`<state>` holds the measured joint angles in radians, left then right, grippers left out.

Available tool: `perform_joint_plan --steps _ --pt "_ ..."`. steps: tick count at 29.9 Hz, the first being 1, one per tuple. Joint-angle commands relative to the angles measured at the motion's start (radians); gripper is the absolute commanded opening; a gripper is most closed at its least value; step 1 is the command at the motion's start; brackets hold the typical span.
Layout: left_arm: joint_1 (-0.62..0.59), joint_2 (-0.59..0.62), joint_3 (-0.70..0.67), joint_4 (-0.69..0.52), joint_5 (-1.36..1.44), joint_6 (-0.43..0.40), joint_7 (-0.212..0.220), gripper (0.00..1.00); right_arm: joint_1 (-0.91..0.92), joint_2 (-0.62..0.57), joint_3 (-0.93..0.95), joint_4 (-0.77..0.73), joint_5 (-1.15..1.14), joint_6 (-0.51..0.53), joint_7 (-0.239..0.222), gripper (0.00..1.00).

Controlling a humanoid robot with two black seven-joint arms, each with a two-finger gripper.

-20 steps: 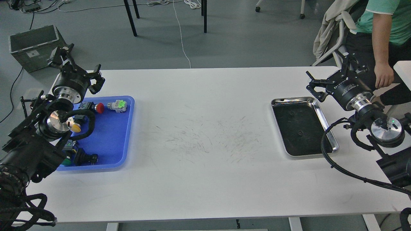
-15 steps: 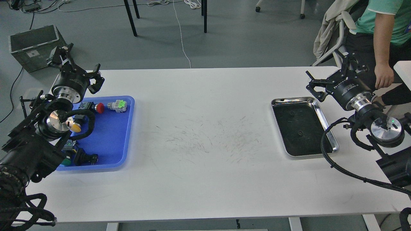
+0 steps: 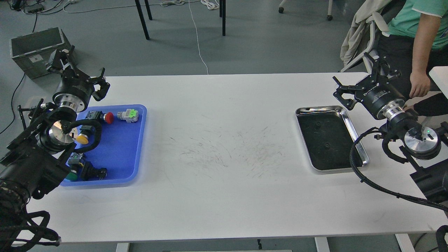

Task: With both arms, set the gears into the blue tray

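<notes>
The blue tray (image 3: 122, 147) lies at the table's left and holds several coloured-cap push-button switches. Two tiny black gears (image 3: 317, 123) (image 3: 326, 144) rest on the dark bottom of the steel tray (image 3: 350, 126) at the right, faint against it. My left gripper (image 3: 81, 71) hangs open and empty over the table's far left corner, just beyond the blue tray's far rim. My right gripper (image 3: 357, 79) is open and empty too, above the table just past the steel tray's far right corner.
A person's hand (image 3: 418, 85) hangs close behind my right gripper. The switches include a red one (image 3: 107, 117), a green one (image 3: 129, 114) and a yellow one (image 3: 82, 139). A grey crate (image 3: 35, 50) stands on the floor at the far left.
</notes>
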<state>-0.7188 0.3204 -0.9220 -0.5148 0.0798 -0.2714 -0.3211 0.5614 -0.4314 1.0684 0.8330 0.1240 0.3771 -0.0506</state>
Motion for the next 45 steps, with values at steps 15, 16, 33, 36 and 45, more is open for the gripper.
perform_joint_plan --steps 15,16,33,36,45 --pt "0.007 0.002 0.026 -0.005 0.001 -0.002 -0.026 0.98 0.341 -0.302 -0.609 0.081 -0.223 0.042 -0.028 0.99" --pt "0.007 0.005 0.026 -0.005 0.001 -0.002 -0.026 0.98 0.398 -0.319 -0.692 0.099 -0.295 0.052 -0.031 0.99" --pt "0.018 0.003 0.026 -0.002 0.001 0.0 -0.026 0.98 0.865 0.017 -1.593 0.057 -1.29 -0.029 -0.074 0.99" --pt "0.022 0.003 0.026 -0.002 0.001 0.0 -0.026 0.98 0.815 0.06 -1.596 -0.009 -1.291 -0.07 -0.074 0.99" --pt "0.022 0.002 0.026 -0.004 0.001 -0.002 -0.026 0.98 0.678 0.143 -1.596 -0.14 -1.29 -0.19 -0.074 0.98"
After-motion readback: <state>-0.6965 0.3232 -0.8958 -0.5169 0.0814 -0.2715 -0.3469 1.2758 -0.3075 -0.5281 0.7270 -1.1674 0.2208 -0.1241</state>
